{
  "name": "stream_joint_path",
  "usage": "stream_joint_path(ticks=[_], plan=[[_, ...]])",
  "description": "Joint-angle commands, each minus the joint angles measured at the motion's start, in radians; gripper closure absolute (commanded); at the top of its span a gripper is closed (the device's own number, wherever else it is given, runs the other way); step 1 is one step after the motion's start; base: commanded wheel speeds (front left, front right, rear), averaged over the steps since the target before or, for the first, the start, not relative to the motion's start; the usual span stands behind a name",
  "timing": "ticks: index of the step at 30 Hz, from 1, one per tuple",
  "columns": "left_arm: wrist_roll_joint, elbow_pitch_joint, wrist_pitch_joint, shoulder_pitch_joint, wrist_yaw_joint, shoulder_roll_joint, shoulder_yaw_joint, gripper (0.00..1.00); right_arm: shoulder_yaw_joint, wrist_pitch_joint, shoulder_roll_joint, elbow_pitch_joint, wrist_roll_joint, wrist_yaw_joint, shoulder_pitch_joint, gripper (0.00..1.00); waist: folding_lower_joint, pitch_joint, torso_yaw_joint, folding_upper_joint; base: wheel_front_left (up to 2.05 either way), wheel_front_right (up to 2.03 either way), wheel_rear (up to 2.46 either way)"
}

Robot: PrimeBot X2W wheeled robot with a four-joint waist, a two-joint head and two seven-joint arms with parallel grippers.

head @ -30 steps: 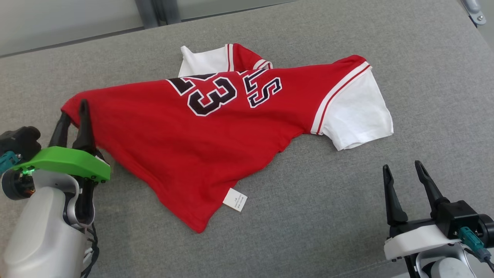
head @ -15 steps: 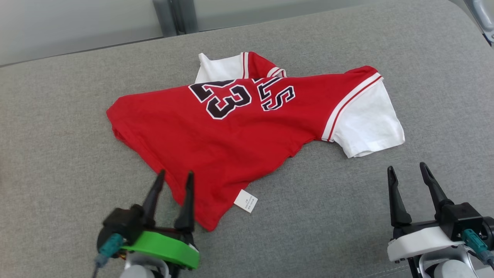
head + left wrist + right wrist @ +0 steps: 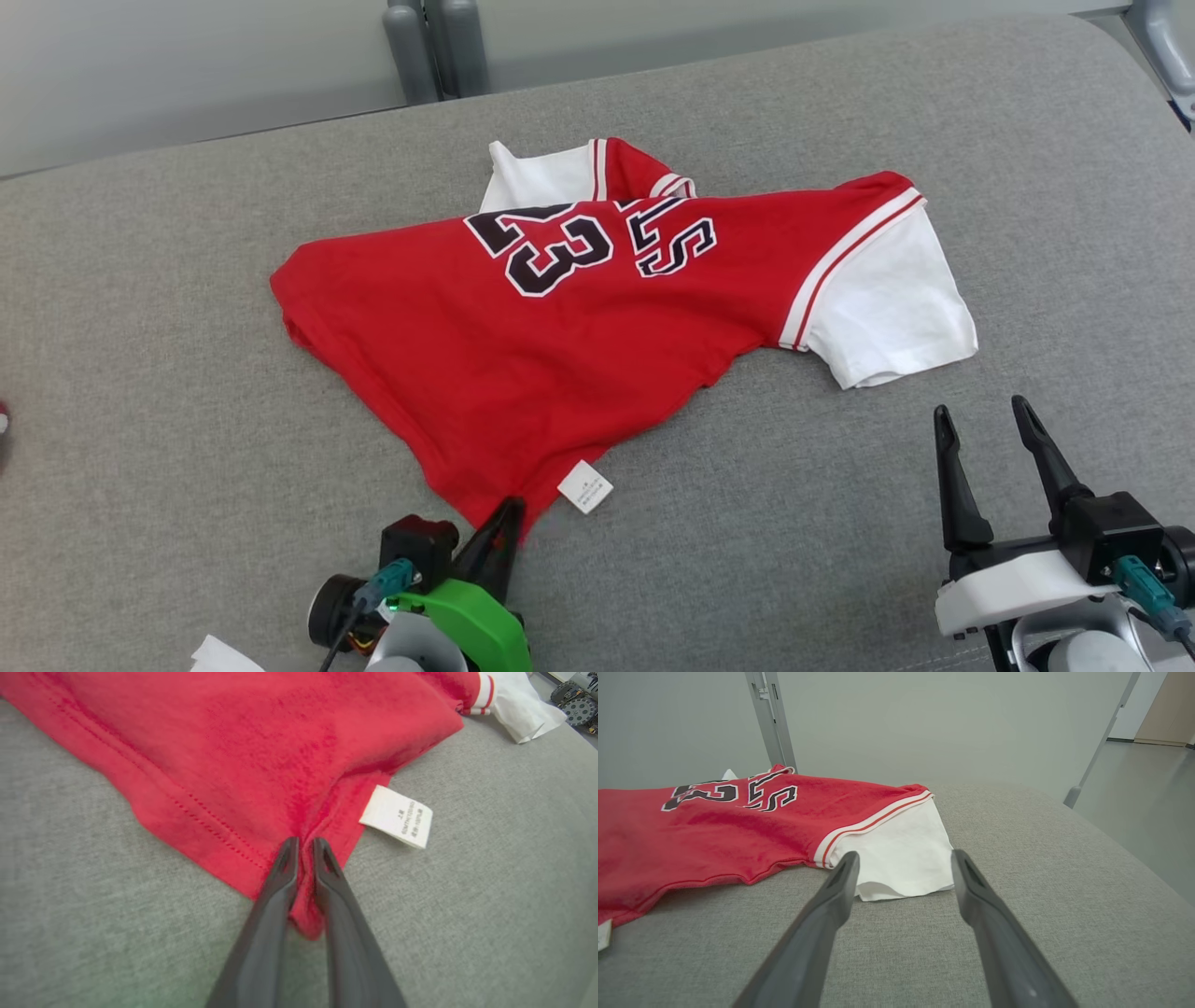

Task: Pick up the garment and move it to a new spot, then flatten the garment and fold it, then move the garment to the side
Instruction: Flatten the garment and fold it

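Observation:
A red jersey with white sleeves and black "23" lettering point(image 3: 560, 317) lies spread and skewed on the grey padded table point(image 3: 149, 392). Its nearest hem corner points toward me, with a white care label point(image 3: 585, 486) beside it. My left gripper point(image 3: 509, 513) is at that corner; in the left wrist view the two fingers point(image 3: 303, 845) are pinched together on the red hem point(image 3: 219, 835), cloth bunched between them. My right gripper point(image 3: 980, 415) stands open at the lower right, just short of the white sleeve point(image 3: 901, 854), touching nothing.
Grey metal posts point(image 3: 434, 47) rise behind the table's far edge, and another post point(image 3: 1101, 742) stands at the right beyond the rounded table corner. A small white scrap point(image 3: 224, 656) lies at the near edge by my left arm.
My left gripper moved right along the near hem to the garment's bottom corner and shut on it. The head view shifted slightly. The right gripper has stayed put.

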Motion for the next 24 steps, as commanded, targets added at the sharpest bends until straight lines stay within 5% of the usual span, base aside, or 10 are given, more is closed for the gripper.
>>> stream_joint_path(ticks=[1,8,12,13,14,15,24], plan=[[-0.015,0.017,-0.009,-0.003,0.0,0.012,0.011,1.0,-0.001,-0.003,-0.001,0.002,-0.003,-0.001,0.015,0.0,0.0,-0.009,0.001,0.0,0.0,0.0,0.0],[-0.067,-0.074,-0.012,0.059,0.027,0.09,0.093,1.0,-0.005,-0.003,-0.001,-0.006,0.001,-0.001,0.04,0.0,0.0,-0.039,0.03,0.0,0.0,0.0,0.0],[-0.097,-0.14,0.024,0.107,0.001,0.127,0.09,1.0,0.009,-0.003,-0.001,0.001,-0.008,-0.001,0.046,0.0,0.0,-0.053,0.06,0.0,0.0,0.0,0.0],[-0.107,-0.156,0.013,0.12,-0.003,0.131,0.088,0.67,0.011,-0.003,-0.001,0.002,-0.011,-0.001,0.045,0.0,0.0,-0.059,0.069,0.0,0.0,0.0,0.0],[-0.098,-0.171,-0.01,0.128,-0.007,0.138,0.085,0.15,0.015,-0.003,-0.001,0.002,-0.013,-0.001,0.044,0.0,0.0,-0.063,0.074,0.0,0.0,0.0,0.0],[-0.085,-0.187,-0.038,0.137,-0.003,0.143,0.087,0.0,0.017,-0.003,-0.001,0.003,-0.016,-0.001,0.04,0.0,0.0,-0.071,0.081,0.0,0.0,0.0,0.0],[0.013,-0.456,-0.102,0.318,0.035,0.035,0.282,0.0,0.018,-0.003,-0.006,-0.047,-0.042,-0.001,0.062,0.0,0.0,-0.158,0.113,0.0,0.0,0.0,0.0]])
